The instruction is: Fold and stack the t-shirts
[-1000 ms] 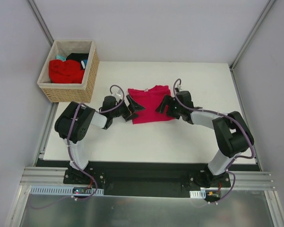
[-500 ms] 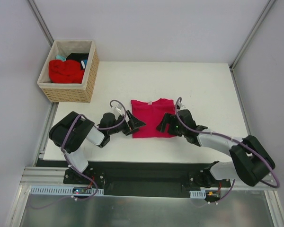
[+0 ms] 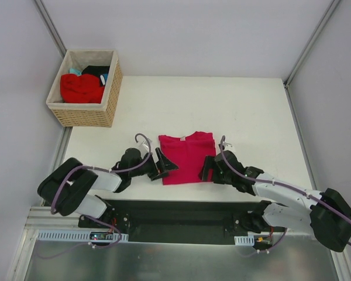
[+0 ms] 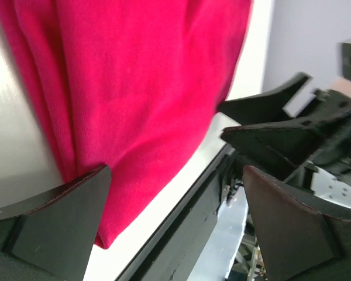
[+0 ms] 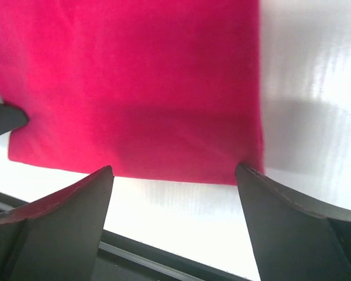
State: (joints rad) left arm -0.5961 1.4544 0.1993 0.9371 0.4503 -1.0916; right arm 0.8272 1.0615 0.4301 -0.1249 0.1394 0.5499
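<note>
A crimson-pink t-shirt lies folded into a nearly square shape near the table's front edge, neck away from me. It fills the left wrist view and the right wrist view. My left gripper is open at the shirt's near left corner, one finger against the hem. My right gripper is open at the near right corner, jaws wide apart just short of the hem, holding nothing. Brighter red, black and teal shirts lie in the wicker basket.
The basket stands at the table's far left corner. The table's front edge and the black rail run right below both grippers. White walls enclose the table on three sides.
The shirt and both grippers have moved toward the table's front edge. Both arms have stretched low along the front.
</note>
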